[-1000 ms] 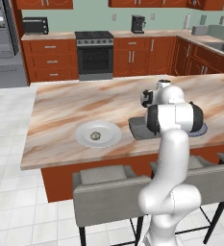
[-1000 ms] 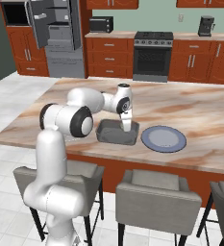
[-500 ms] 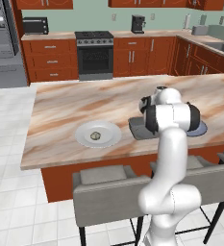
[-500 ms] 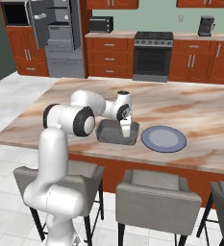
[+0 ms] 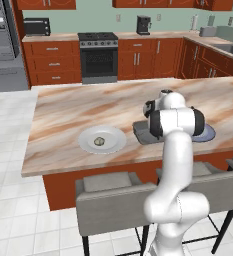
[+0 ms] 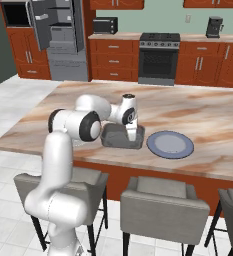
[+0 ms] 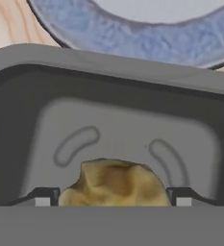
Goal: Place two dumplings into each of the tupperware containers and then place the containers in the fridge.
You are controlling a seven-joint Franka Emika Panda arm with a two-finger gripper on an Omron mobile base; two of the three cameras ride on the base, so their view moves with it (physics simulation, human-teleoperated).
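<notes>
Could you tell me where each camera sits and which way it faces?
Left base view: behind the arm's left, looking forward and down over the island counter; the white arm rises at lower right.
Right base view: behind the arm's right, same island; the arm rises at lower left, gripper down in the tupperware container.
Hand view: on the hand, looking along the open gripper into the container at a dumpling.
Shared: the container and blue-grey plate.

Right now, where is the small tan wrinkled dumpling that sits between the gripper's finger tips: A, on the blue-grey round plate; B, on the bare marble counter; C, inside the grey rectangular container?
C: the tan dumpling lies on the floor of the grey rectangular container, between the open gripper tips.
</notes>
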